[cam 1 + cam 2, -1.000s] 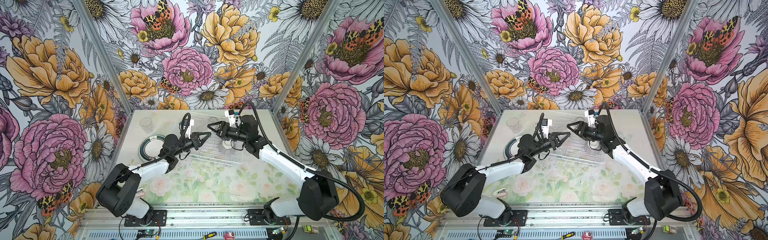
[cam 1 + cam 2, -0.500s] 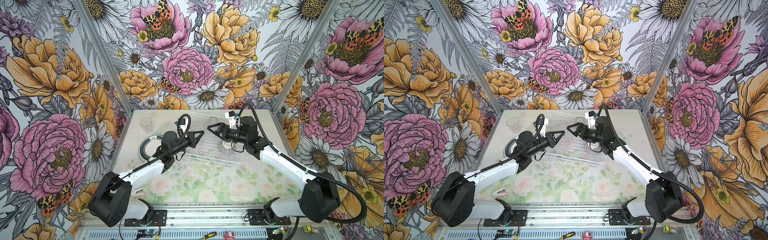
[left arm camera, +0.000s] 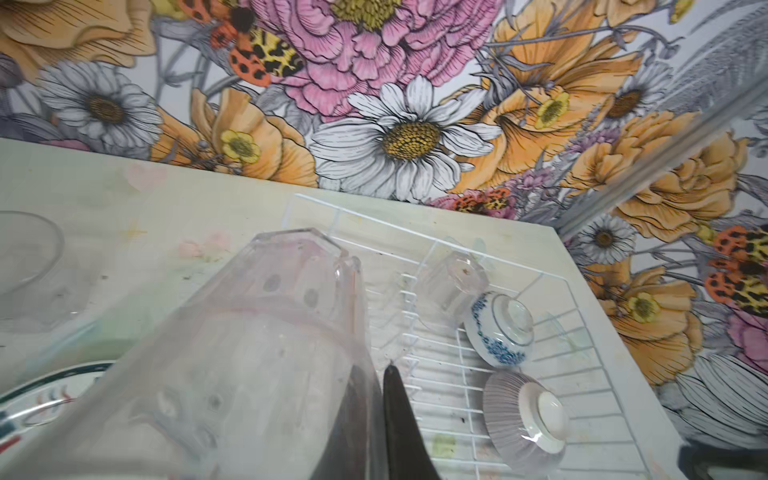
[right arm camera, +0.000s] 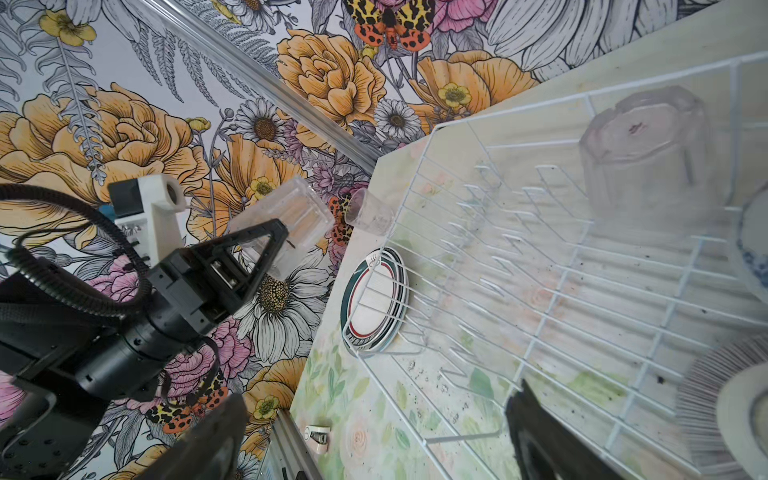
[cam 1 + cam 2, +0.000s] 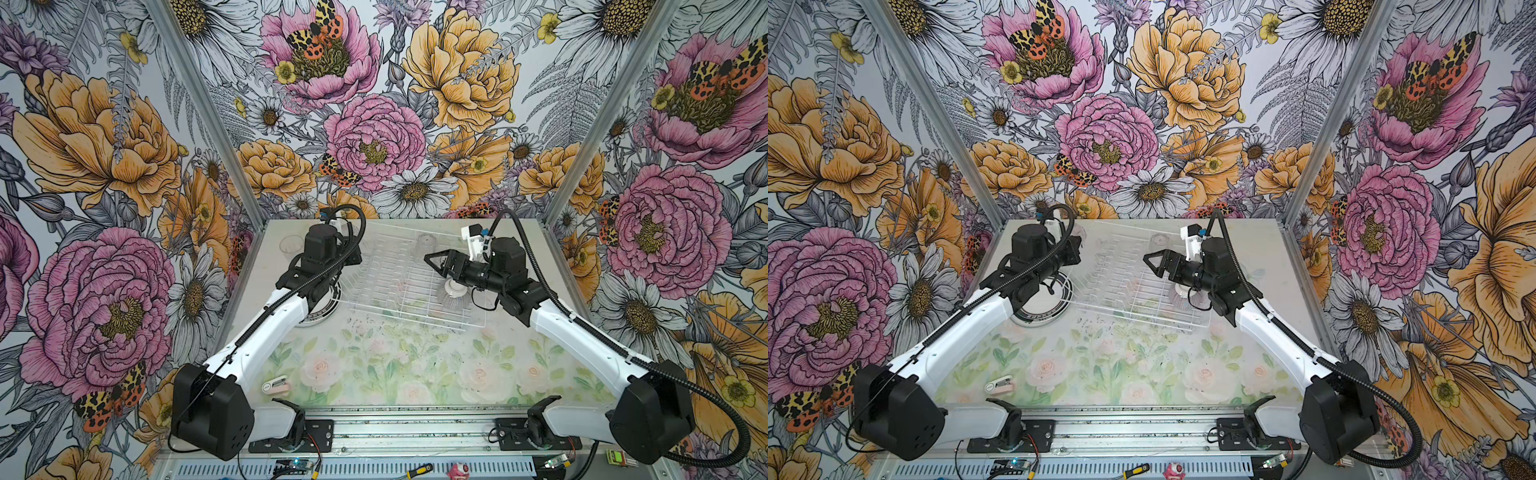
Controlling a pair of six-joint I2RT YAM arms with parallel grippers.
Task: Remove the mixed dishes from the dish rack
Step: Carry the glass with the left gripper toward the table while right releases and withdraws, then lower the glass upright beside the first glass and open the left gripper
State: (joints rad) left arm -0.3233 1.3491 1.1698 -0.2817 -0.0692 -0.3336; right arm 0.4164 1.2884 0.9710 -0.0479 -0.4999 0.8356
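Left wrist view: left claw (image 3: 372, 374) clamped on the wall of a clear tumbler (image 3: 249, 353), one finger inside it.
Tumbler: in the air at the dish rack's (image 5: 415, 318) left edge, near the plates (image 4: 374, 299).
Right claw (image 5: 432, 259): spread wide, empty, over the rack.
In the rack: second tumbler (image 3: 451, 286), blue-patterned bowl (image 3: 498, 328), grey ribbed bowl (image 3: 523, 415).
Doing it well: probably carry slowly to bare desk (image 5: 266, 286), clear of the plates, seat it flat, then release.

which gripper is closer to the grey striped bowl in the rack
Right. The right gripper hangs open just above the grey striped bowl; the left gripper, shut on a tumbler, is across the dish rack by the plate.
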